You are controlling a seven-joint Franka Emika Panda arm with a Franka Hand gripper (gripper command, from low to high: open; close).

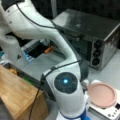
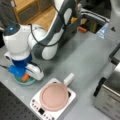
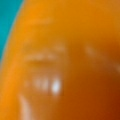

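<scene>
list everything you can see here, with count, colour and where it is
orange object: 1, orange, in the teal dish under the gripper; fills the wrist view
teal dish: 1, teal, table edge at a front view's left
pan: 1, pink with a pale handle, on the hotplate
hotplate: 1, white, a front view's bottom
toaster oven: 1, silver with black knobs, a front view's right
wooden cabinet: 1, light brown, a front view's lower left
table: 1, grey
robot arm: 1, white and grey
gripper: 1, blue and white, low over the teal dish
</scene>
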